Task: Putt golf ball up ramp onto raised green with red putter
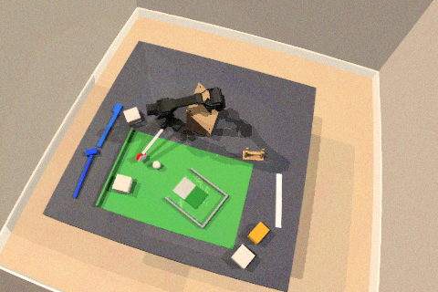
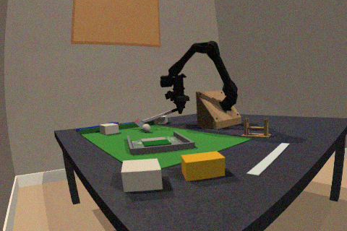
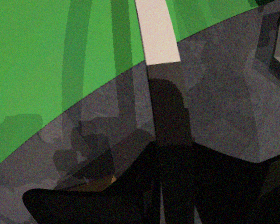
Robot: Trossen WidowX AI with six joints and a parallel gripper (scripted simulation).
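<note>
My gripper (image 1: 167,123) (image 2: 180,110) (image 3: 166,145) is shut on the dark handle of the red putter, above the mat's back edge. The putter's pale shaft (image 1: 153,140) (image 2: 158,115) (image 3: 160,35) slopes down to its red and white head (image 1: 140,157) (image 2: 139,122), low over the green mat (image 1: 151,210) (image 2: 105,142). Whether the head touches the mat cannot be told. The white golf ball (image 1: 156,164) (image 2: 146,128) rests on the mat, a small gap from the head, on the ramp side. The grey ramp (image 1: 183,187) leads to the raised green (image 1: 196,196) (image 2: 157,143), inside a grey rail (image 1: 215,211) (image 2: 163,149).
White blocks (image 1: 122,183) (image 1: 132,115) (image 1: 243,256) and an orange block (image 1: 258,233) (image 2: 203,166) stand around. A green wall (image 1: 119,161) edges the mat's left side, with blue putters (image 1: 83,175) (image 1: 109,129) beyond. A wooden rack (image 1: 253,156) (image 2: 256,136) and white strip (image 1: 278,201) lie right.
</note>
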